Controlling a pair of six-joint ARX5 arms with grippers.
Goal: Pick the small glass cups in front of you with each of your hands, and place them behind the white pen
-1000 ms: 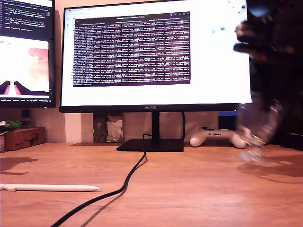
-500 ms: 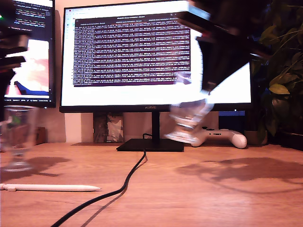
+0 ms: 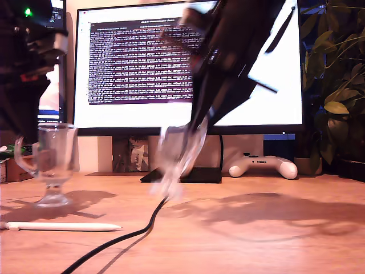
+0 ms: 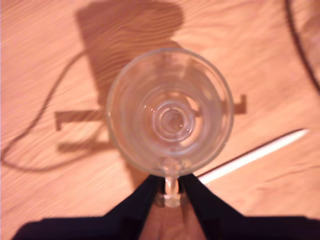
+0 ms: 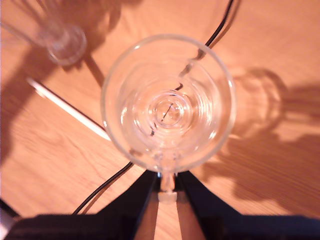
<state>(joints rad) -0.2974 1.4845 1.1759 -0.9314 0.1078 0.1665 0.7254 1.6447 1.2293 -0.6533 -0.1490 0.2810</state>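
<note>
Small glass cups: two counted. The first cup stands upright on the worktop at the exterior view's left, just behind the white pen; my first gripper has its jaws pinched on that cup's handle. The second cup appears blurred and tilted near the middle of the exterior view, above the black cable; whether its foot touches the worktop cannot be told. My second gripper is closed on this cup's handle. White pen: one, lying flat on the worktop, tip toward the exterior view's right. Monitors: two. Game controller: one, white, beside the monitor stand.
</note>
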